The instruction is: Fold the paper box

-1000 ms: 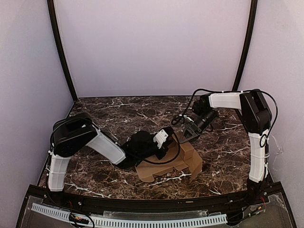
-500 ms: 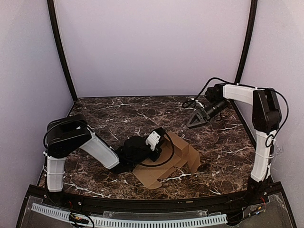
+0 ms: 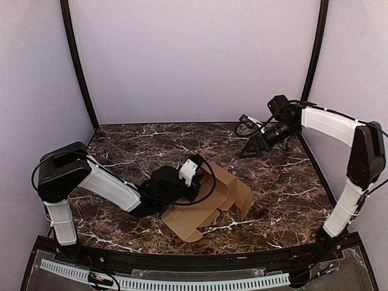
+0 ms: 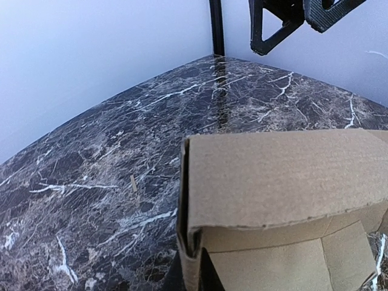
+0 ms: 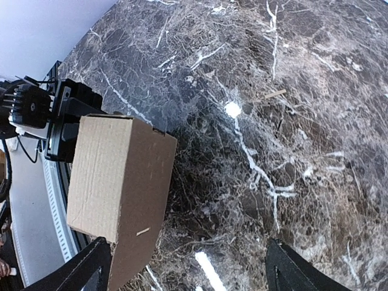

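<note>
My left arm reaches in low from about 8 o'clock, its forearm lying close over the table (image 3: 151, 145). My left end effector (image 3: 197, 184) is clenched on the paper box (image 3: 219, 197), at the box's 10 o'clock edge. The jaws are pressed together on a thin cardboard wall. From my left wrist, that wall's cut edge runs straight down toward the camera, and a broad brown panel folds away from it toward 3 o'clock.

The paper box sits a little to the 6 o'clock side of the table's centre and is only partly folded. Toward 3 o'clock its panels stand up in a blocky, stepped shape. Toward 7 o'clock a notched flap lies flat on the marble. The cardboard is plain brown and unmarked. I cannot tell whether the raised side rests fully on the table or is tipped up a little by my grip.

My right arm stretches out from 4 o'clock, and its elbow is high. My right end effector (image 3: 251, 149) hangs released in the air, with its fingers spread wide and nothing between them. It is at about 2 o'clock from the box, well apart from it and near the back right corner. From my right wrist I look down on the dark veined marble, with the box at the lower left.
</note>
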Robot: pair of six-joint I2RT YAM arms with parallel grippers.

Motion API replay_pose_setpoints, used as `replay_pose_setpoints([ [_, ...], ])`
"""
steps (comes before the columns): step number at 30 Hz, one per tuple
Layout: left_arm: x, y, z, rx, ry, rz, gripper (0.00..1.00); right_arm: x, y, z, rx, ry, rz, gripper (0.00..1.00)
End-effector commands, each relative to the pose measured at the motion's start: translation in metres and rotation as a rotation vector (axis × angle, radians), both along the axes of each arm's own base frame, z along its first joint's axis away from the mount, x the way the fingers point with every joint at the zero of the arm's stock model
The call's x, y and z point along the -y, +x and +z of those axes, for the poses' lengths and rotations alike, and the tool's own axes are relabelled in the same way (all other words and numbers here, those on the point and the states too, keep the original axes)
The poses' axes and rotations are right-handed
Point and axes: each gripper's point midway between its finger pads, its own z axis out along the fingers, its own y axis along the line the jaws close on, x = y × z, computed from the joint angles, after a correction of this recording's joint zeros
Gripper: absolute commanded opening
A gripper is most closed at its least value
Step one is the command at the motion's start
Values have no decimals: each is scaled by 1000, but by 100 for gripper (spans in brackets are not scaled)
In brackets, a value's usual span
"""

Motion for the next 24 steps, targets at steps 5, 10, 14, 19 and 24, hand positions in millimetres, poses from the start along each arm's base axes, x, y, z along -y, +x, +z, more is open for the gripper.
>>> replay_pose_setpoints([
  [5, -2, 9, -9, 162, -167, 95, 7, -64, 29, -14, -78, 41, 79, 88],
  [10, 3, 12, -23, 163, -171, 111, 8, -85, 30, -29, -137, 49, 113, 89],
  [14, 4, 11, -28, 161, -161, 102, 8, -99, 23, -39, -141, 20, 144, 89],
  [19, 2, 9, -30, 163, -145, 93, 13, -107, 19, -56, -137, -41, 141, 89],
  [24, 6, 4, -32, 137, -123, 53, 22, -111, 17, -69, -157, -64, 134, 88],
])
